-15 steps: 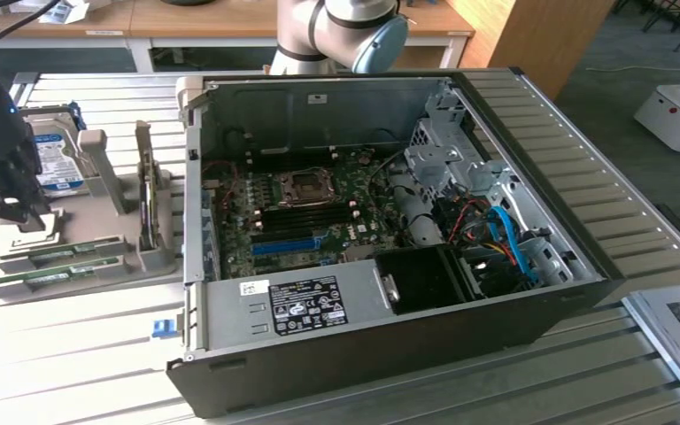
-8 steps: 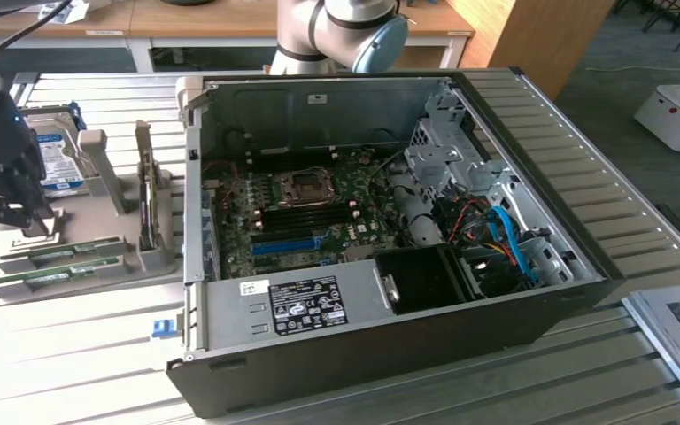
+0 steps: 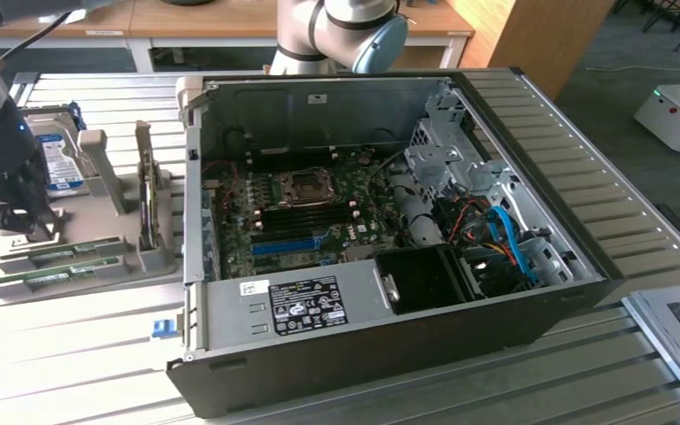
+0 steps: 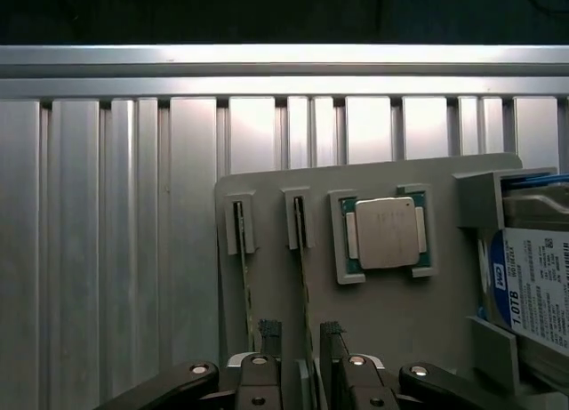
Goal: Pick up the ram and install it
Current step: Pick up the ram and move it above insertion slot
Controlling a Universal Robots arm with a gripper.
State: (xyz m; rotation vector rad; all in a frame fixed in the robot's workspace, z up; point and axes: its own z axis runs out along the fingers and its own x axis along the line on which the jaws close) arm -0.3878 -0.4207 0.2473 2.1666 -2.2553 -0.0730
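The ram (image 4: 303, 277) is a thin green stick standing on edge in a slot of the grey holder tray (image 4: 400, 339). My gripper (image 4: 300, 337) is open, low over the tray, with one ribbed fingertip (image 4: 269, 332) on each side of the stick's near end. A gap shows between the pads and the board. A twin green stick (image 4: 243, 277) stands in the neighbouring slot, outside the fingers. In the exterior view the gripper (image 3: 19, 232) hangs at the exterior view's left, just above the ram (image 3: 74, 252) and the twin stick (image 3: 57, 274).
An open black PC case (image 3: 529, 310) lies at centre with its motherboard (image 3: 305, 212) and a blue slot (image 3: 283, 245) exposed. On the holder tray sit a processor chip (image 4: 387, 234) and a hard drive (image 4: 533, 285). Ribbed metal table (image 4: 107, 250) lies around.
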